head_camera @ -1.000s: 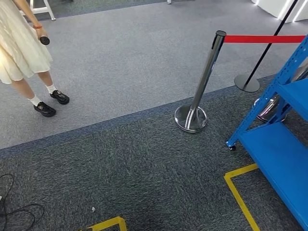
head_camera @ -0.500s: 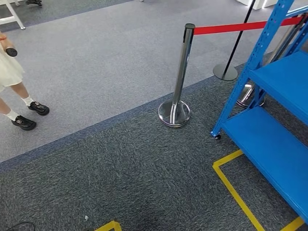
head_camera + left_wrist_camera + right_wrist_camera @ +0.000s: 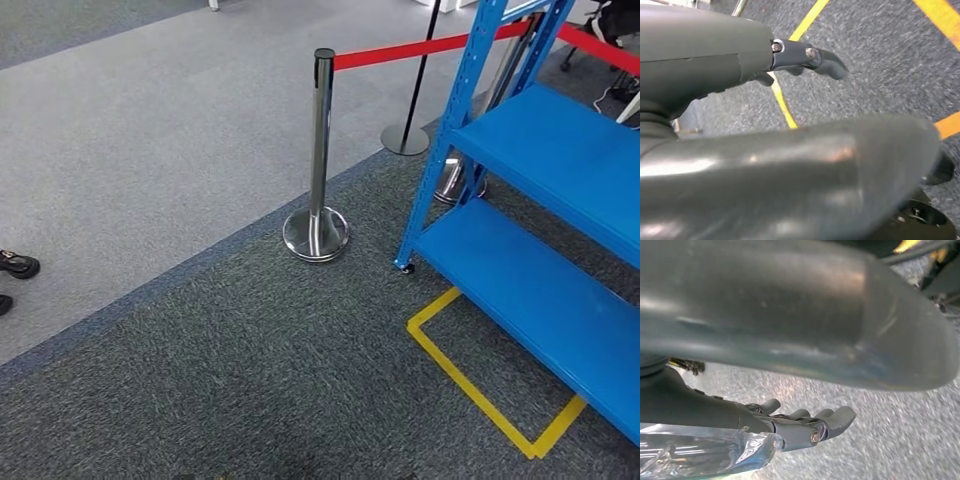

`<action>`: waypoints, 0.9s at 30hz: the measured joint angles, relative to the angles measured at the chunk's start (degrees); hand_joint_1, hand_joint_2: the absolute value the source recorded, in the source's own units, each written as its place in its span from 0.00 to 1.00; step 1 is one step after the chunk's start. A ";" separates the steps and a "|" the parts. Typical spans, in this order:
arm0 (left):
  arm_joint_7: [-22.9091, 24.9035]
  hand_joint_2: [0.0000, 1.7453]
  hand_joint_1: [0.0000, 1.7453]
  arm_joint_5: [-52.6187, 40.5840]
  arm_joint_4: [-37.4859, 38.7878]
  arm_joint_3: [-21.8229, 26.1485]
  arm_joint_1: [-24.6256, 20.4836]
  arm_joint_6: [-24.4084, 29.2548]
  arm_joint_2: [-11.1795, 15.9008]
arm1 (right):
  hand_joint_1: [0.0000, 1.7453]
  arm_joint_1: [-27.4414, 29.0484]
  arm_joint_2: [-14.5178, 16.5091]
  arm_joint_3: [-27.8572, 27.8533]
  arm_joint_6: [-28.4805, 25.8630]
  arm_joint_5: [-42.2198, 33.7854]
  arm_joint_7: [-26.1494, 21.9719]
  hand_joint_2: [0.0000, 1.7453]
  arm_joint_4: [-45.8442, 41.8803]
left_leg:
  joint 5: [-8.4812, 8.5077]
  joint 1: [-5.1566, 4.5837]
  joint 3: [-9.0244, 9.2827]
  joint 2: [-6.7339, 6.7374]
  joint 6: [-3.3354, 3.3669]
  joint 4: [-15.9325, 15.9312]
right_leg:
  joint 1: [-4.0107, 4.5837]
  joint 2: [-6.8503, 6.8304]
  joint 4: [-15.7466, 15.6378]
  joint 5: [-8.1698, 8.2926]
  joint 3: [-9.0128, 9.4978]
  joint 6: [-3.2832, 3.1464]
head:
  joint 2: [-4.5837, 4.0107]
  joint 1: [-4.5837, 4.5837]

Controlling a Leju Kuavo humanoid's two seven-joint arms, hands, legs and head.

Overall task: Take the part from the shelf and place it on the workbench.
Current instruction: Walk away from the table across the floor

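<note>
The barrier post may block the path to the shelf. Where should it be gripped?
Probably grip the barrier post's slim upright shaft, coming from the carpet side away from the red belt; its domed base offers no hold.

camera panned right | shelf [image 3: 558, 160] fuller in frame | person's shoes [image 3: 16, 266] at left edge

No readable text in any view.
You get no lettering, label, brand or number on the blue shelf [image 3: 558, 160], the chrome post [image 3: 320, 150] or its red belt [image 3: 392, 50]. The yellow floor tape [image 3: 483, 395] is plain line marking, without characters; the wrist views give you nothing legible either.
</note>
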 joint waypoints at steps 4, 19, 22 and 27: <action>0.07 0.00 0.00 -0.13 0.00 -0.01 0.27 0.09 -0.02 | 0.00 -0.08 0.02 -0.07 -0.02 0.02 0.11 0.00 0.00 | 0.05 -0.33 0.08 2.85 1.16 -0.17 | 0.23 -5.72 10.79 -6.14 -5.02 0.50 | -0.01 0.82; 0.27 0.00 0.00 -1.14 0.00 -0.11 0.21 -0.10 0.03 | 0.00 -0.50 0.08 -0.25 0.07 -0.01 0.40 0.00 0.00 | -6.57 -0.60 -2.67 4.04 -1.60 9.04 | 0.30 -6.57 -0.13 -0.76 1.60 -2.34 | -0.01 0.45; 0.47 0.00 0.00 -1.15 0.00 -0.11 0.33 -0.09 0.09 | 0.00 -0.47 0.13 -0.26 0.07 -0.03 0.57 0.00 0.00 | -7.48 -0.57 -6.55 3.59 -1.62 15.45 | 0.25 -4.40 -0.12 -0.73 1.56 -2.45 | -0.01 0.42; 0.48 0.00 0.00 -1.33 0.00 -0.11 0.20 -0.10 0.05 | 0.00 -0.52 0.15 -0.27 0.07 -0.17 0.82 0.00 0.00 | 0.02 0.20 -0.60 -1.01 -1.49 1.27 | 0.17 -0.87 0.14 -0.54 1.15 -1.37 | 0.00 0.27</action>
